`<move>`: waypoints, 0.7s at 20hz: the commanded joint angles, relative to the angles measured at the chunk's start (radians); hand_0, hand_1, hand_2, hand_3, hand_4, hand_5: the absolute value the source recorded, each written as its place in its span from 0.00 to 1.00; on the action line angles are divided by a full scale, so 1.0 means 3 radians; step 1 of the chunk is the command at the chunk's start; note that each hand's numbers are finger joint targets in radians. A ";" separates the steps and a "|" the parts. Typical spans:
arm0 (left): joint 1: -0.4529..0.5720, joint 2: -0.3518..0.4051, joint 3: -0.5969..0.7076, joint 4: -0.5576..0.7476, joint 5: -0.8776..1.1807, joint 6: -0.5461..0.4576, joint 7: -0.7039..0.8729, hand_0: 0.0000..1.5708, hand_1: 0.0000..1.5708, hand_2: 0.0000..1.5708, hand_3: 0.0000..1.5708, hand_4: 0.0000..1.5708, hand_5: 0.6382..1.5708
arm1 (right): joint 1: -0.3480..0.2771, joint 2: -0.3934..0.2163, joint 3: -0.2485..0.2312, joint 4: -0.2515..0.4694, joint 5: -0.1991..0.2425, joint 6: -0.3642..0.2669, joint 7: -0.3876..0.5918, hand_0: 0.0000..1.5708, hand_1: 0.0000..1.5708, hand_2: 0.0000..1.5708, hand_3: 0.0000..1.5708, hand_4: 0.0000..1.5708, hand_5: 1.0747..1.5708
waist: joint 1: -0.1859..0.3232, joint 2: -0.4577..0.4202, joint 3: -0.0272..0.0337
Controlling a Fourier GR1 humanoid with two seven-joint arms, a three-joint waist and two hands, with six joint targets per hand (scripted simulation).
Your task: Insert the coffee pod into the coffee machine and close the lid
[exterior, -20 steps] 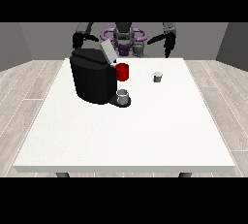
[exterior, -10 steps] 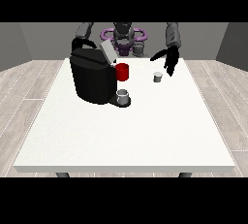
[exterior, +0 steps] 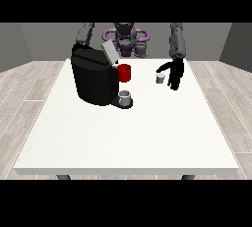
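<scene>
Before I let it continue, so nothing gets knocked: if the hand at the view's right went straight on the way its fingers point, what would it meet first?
The hand at the view's right points down, so probably the bare table. The coffee pod sits beside it, though depth is unclear.

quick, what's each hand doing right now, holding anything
Hand at the view's right: open, fingers hanging straight beside the coffee pod, holding nothing.
Hand at the view's left: hidden behind the coffee machine, not in view.
</scene>
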 commanded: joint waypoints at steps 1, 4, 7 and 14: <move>-0.0223 0.0117 0.0078 0.0461 -0.0090 -0.0034 -0.0177 0.00 0.00 0.00 0.00 0.00 1.00 | -0.0241 -0.0105 -0.0154 -0.0071 -0.0140 0.0053 0.0099 0.00 0.00 0.00 0.00 0.27 1.00 | -0.0083 0.0186 -0.0001; -0.0391 0.0076 -0.0024 0.0665 -0.0238 -0.0117 -0.0107 0.00 0.00 0.00 0.00 0.00 1.00 | -0.0154 -0.0004 0.0057 0.0000 0.0093 -0.0075 0.0166 0.00 0.00 0.00 0.00 0.23 1.00 | -0.0063 0.0056 -0.0001; -0.0371 0.0227 0.0010 0.0730 -0.0308 -0.0136 -0.0238 0.00 0.00 0.00 0.00 0.00 1.00 | -0.0156 -0.0162 -0.0124 0.0238 -0.0048 0.0150 -0.0193 0.00 0.00 0.00 0.00 0.18 1.00 | -0.0029 0.0186 0.0000; -0.0520 0.0009 -0.0029 0.0752 -0.0337 -0.0260 0.0028 0.00 0.00 0.20 0.00 0.00 1.00 | -0.0314 -0.0121 -0.0297 0.0503 -0.0114 0.0011 -0.0234 0.00 0.00 0.00 0.00 0.26 1.00 | 0.0005 0.0080 0.0002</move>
